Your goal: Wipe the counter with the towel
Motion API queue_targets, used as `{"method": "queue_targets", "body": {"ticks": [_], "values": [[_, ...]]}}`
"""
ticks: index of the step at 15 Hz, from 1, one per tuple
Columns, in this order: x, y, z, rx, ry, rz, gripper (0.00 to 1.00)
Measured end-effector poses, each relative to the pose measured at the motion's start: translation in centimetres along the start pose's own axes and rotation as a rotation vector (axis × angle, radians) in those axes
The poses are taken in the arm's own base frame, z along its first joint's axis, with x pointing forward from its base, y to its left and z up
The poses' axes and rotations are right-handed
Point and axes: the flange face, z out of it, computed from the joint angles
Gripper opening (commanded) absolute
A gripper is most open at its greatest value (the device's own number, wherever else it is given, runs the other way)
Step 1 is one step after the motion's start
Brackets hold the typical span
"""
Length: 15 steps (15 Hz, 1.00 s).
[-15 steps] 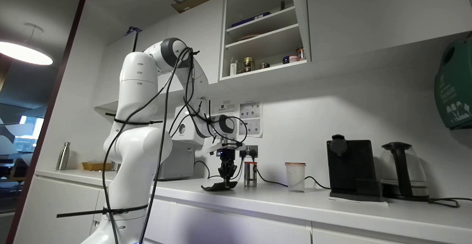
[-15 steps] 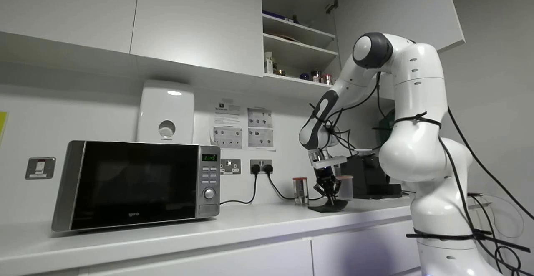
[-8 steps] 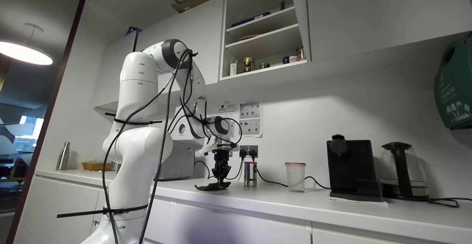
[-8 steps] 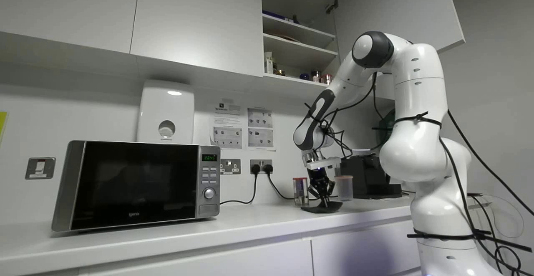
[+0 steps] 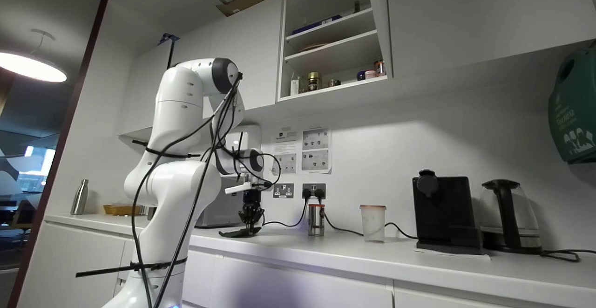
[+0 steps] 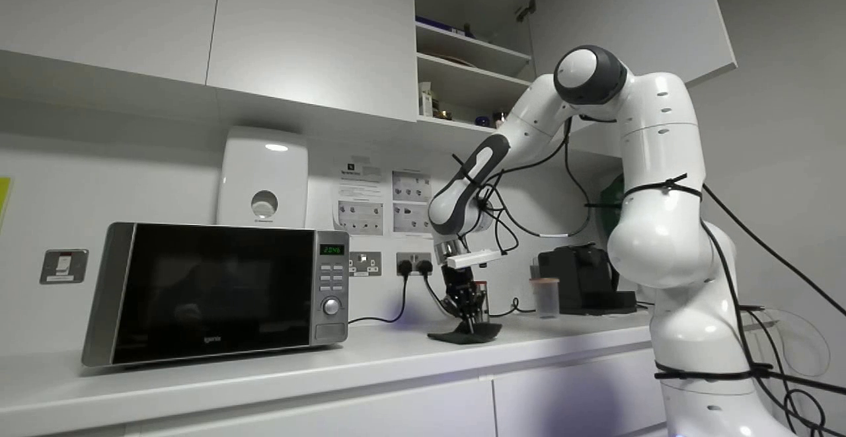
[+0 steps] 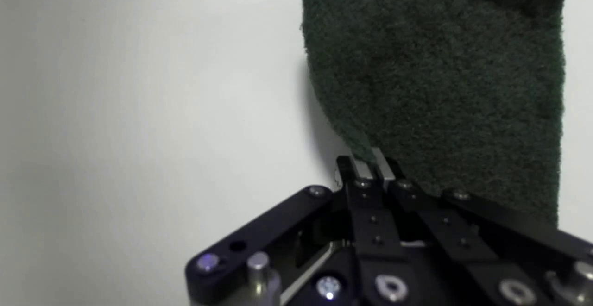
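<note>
The towel is a thin dark grey-green cloth (image 7: 444, 74). It lies mostly flat on the white counter (image 7: 162, 111), with its near-left edge lifted and pinched between the gripper's fingertips (image 7: 370, 160) in the wrist view. In both exterior views the gripper (image 5: 251, 226) (image 6: 470, 321) points down at the counter (image 5: 344, 252) (image 6: 396, 357), with the towel (image 5: 234, 233) (image 6: 453, 336) spread low under its tips. The towel's part under the gripper is hidden in the wrist view.
A microwave (image 6: 218, 291) stands on the counter, towards the gripper's left in an exterior view. A red-lidded canister (image 5: 316, 222), a plastic tub (image 5: 373, 224), a black coffee machine (image 5: 444, 215) and a kettle (image 5: 503, 217) stand along the back. Cables (image 5: 284, 224) run behind.
The gripper and the towel have slid left along the counter in both exterior views, towards the microwave and away from the tub. The grip on the towel looks the same.
</note>
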Motion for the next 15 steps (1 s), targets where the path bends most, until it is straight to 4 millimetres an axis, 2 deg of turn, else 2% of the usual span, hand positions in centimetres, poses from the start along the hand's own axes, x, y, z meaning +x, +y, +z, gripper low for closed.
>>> {"method": "queue_targets", "body": {"ticks": [4,7,9,11,15], "values": [[0.0,-7.0,-1.8,0.007,0.041,-0.132,0.01],[0.3,-9.8,-2.6,0.016,0.057,-0.178,0.01],[0.7,-10.0,-2.3,0.018,0.052,-0.178,0.01],[1.2,-9.2,-1.5,0.017,0.035,-0.162,0.01],[2.6,-5.5,-0.8,0.014,0.008,-0.087,0.01]]}}
